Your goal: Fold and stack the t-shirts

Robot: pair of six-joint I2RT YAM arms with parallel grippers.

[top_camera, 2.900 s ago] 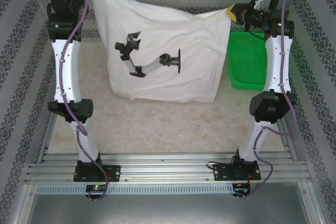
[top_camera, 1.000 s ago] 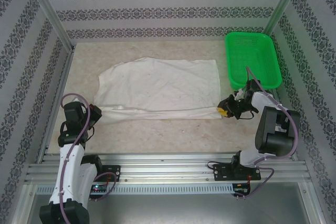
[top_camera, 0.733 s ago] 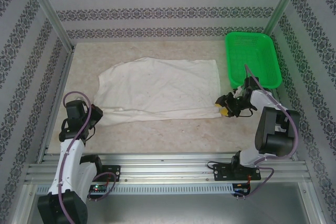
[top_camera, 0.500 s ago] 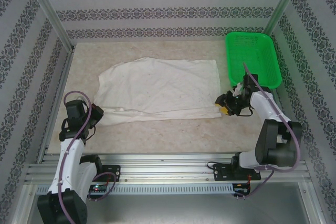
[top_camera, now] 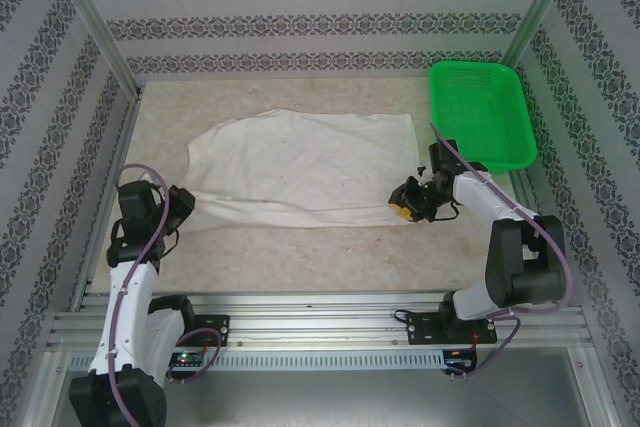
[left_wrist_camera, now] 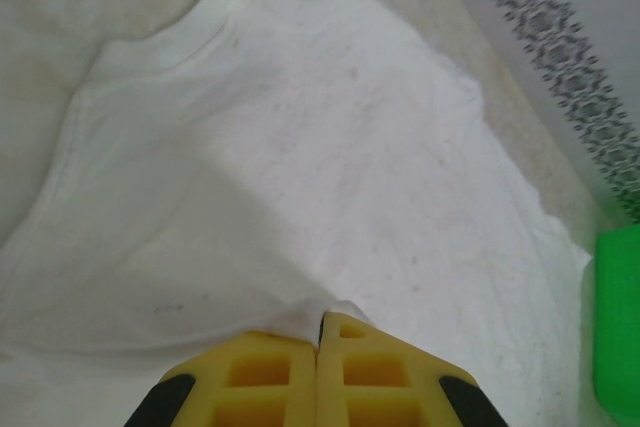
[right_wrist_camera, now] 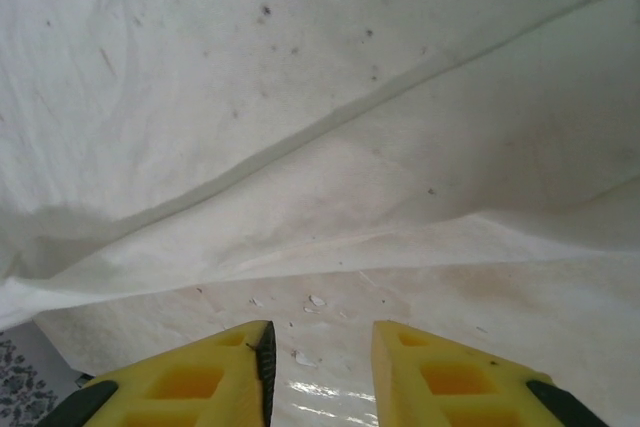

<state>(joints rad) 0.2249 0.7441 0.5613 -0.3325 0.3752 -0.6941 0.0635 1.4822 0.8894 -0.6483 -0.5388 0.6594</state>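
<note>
Left gripper (left_wrist_camera: pixel 318 332) is closed, pinching the near left corner of the white t-shirt (top_camera: pixel 310 167), which lies spread flat on the worktop (top_camera: pixel 300 257). Right gripper (right_wrist_camera: pixel 320 337) hangs open, holding nothing, over the t-shirt's near right hem. A green basket (top_camera: pixel 480 117) sits just beside the t-shirt's far right corner. For a clean fold, the right gripper should probably take the hem fully before both lift together, level.
</note>
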